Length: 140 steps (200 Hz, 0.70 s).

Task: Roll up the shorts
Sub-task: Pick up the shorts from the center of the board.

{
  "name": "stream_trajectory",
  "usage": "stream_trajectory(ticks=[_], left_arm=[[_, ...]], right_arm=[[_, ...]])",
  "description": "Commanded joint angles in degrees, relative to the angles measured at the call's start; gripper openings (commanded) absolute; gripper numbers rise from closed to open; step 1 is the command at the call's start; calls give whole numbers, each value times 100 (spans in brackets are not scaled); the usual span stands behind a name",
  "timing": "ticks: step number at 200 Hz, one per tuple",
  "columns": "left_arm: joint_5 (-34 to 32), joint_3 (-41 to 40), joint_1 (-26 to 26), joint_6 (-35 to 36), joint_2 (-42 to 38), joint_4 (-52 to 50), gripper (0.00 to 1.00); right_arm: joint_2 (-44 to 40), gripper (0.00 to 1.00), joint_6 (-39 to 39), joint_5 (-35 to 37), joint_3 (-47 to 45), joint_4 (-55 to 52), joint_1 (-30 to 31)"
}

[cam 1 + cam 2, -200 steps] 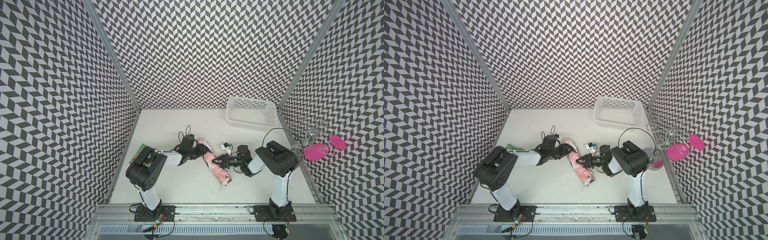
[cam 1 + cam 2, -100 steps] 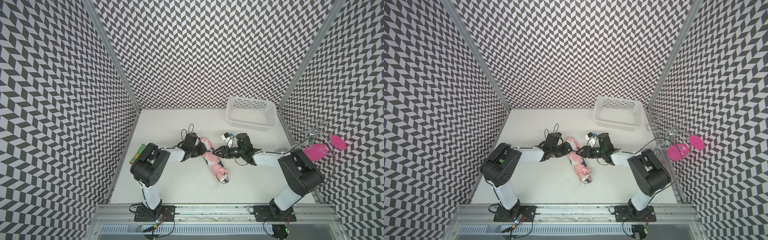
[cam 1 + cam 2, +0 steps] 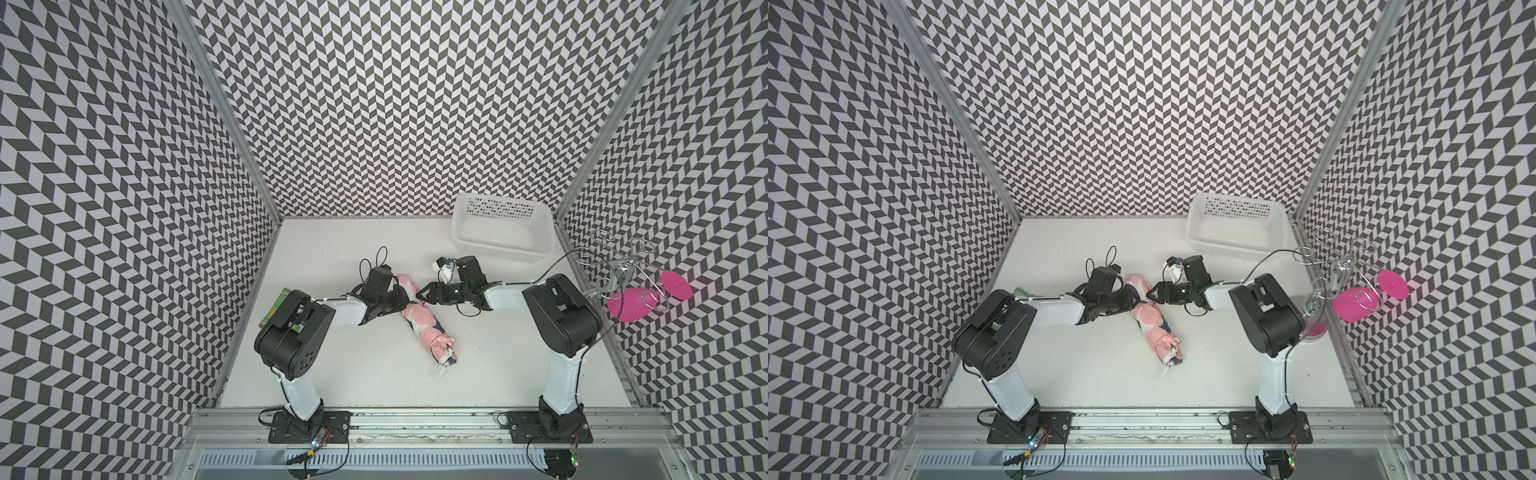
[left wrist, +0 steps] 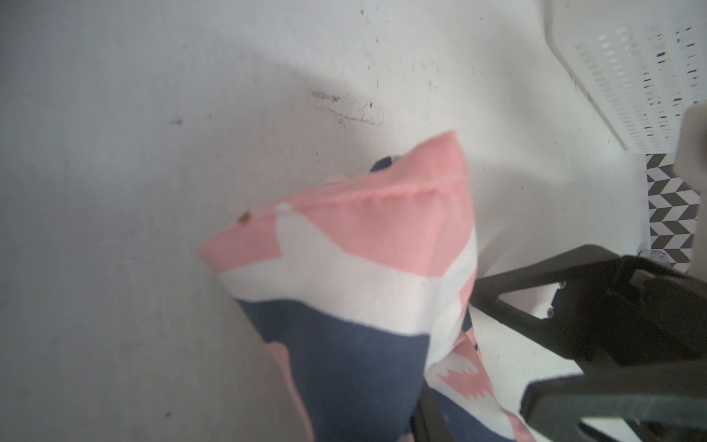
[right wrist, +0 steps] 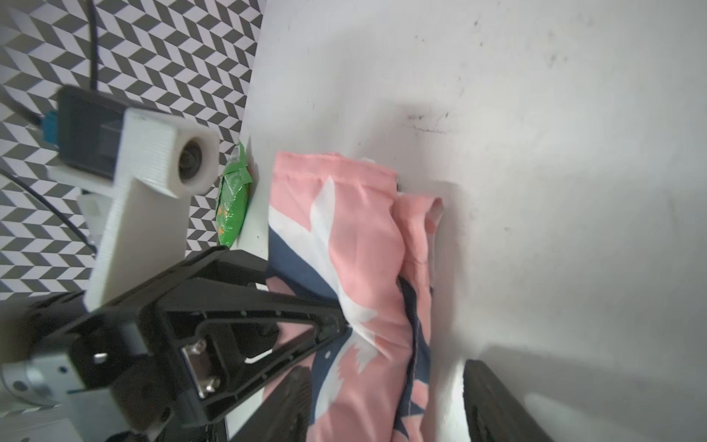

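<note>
At mid-table, shorts (image 3: 424, 320): rolled into a tube, lying diagonally between both arms.
Left gripper (image 3: 409, 300): jaws narrow, pinching fabric at the roll's far end.
Right gripper (image 3: 420, 293): jaws wide, beside that same end.
Snack bag (image 3: 277, 305): green, against the left wall.

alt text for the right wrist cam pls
A rolled pair of pink shorts with a navy and white print lies on a white table, pinched at its side by the left gripper. The right gripper is beside the roll with open fingers, and a green snack bag sits at the table edge.
</note>
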Motion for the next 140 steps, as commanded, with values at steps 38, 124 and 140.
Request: stream_trajectory(ticks=[38,124,140], left_arm=[[-62,-171,35,44,-104,229,22],[-70,-107,104,-146,-108,396,21],[-57,-135,104,-186,-135,436,20]], right_arm=[[379,66,537,-1360,-452,1084,40],[46,46,789,-1857,-1282,1098,326],[153,31,1131,-1852,-1297,1480,368]])
